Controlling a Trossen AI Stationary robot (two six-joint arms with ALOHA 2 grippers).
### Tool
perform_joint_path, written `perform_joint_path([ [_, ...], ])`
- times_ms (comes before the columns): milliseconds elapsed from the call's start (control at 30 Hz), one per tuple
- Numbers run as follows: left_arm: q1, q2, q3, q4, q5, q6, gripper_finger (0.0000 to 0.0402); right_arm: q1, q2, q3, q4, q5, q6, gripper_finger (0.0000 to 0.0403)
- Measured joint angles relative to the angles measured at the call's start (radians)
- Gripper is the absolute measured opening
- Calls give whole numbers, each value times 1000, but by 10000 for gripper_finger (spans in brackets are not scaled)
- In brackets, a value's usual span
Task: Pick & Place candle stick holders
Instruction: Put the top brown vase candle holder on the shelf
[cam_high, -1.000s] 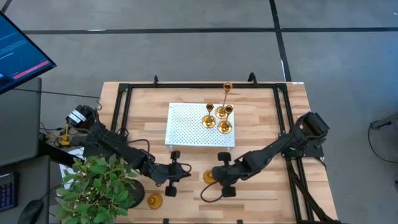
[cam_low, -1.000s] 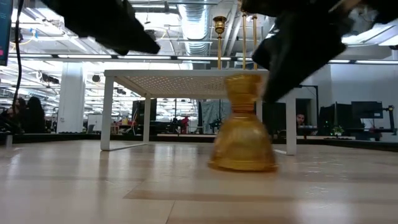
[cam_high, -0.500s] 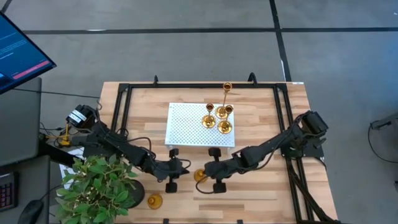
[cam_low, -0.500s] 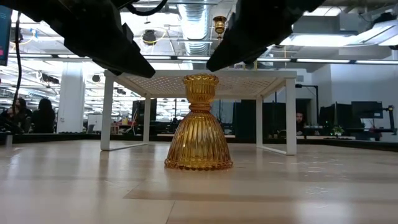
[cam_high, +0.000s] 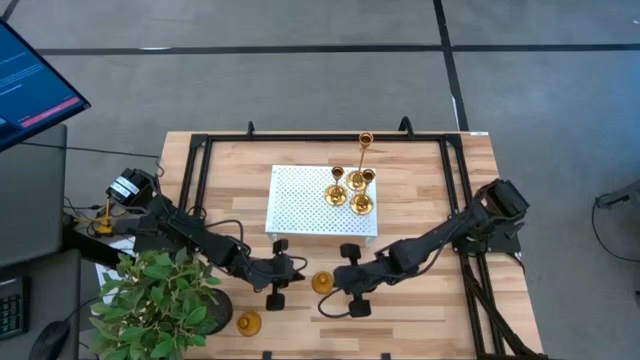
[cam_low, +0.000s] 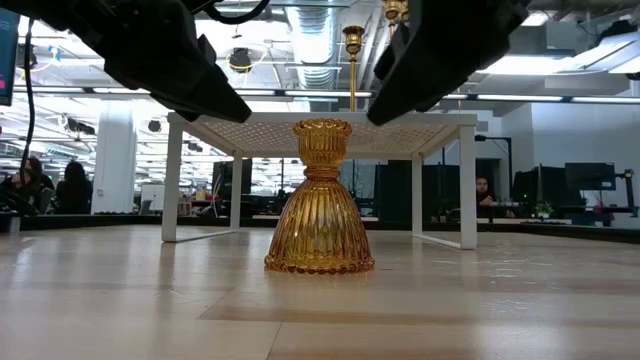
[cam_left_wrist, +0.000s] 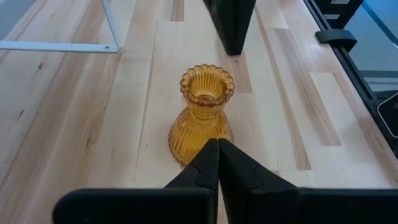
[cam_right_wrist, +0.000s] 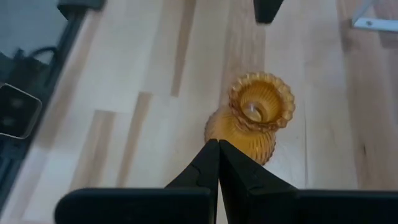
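A ribbed amber candle stick holder (cam_high: 322, 283) stood upright on its round base on the bare wood of the bench (cam_high: 420, 170), in front of the white perforated tray (cam_high: 300, 200) and between the two arms. The left pincer (cam_high: 295, 272) lay just beside it on one side and the right pincer (cam_high: 338, 280) just beside it on the other, both with their fingers pressed together and gripping nothing. Neither touched the holder as far as the low view showed, where both hung above and to either side of its fluted mouth. Each wrist view looked straight past its closed tips at the holder, so its vertical axis sat dead ahead of both. The right pincer appeared marginally nearer, though the gap was too close to call firmly. Either would have to spread its fingers before it could take the narrow neck. Three more holders (cam_high: 352, 185) stood on the tray, and another (cam_high: 248, 322) stood near the potted plant (cam_high: 160, 300).
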Motion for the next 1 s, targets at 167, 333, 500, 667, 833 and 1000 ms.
perform_joint_path([
  [167,0,0,0,4,0,0,6,-22,41,-1,31,-26,-1,0],
  [333,1,0,0,5,0,1,6,-55,94,-1,82,-49,-15,0],
  [500,0,0,0,5,0,3,6,-76,112,-1,186,-47,-50,0],
  [667,0,0,0,5,0,3,6,-86,112,-1,269,-21,-84,0],
  [833,0,0,0,5,0,3,6,-91,112,-1,265,-21,-95,0],
  [1000,0,0,0,5,0,7,6,-69,82,-1,170,-19,-92,0],
])
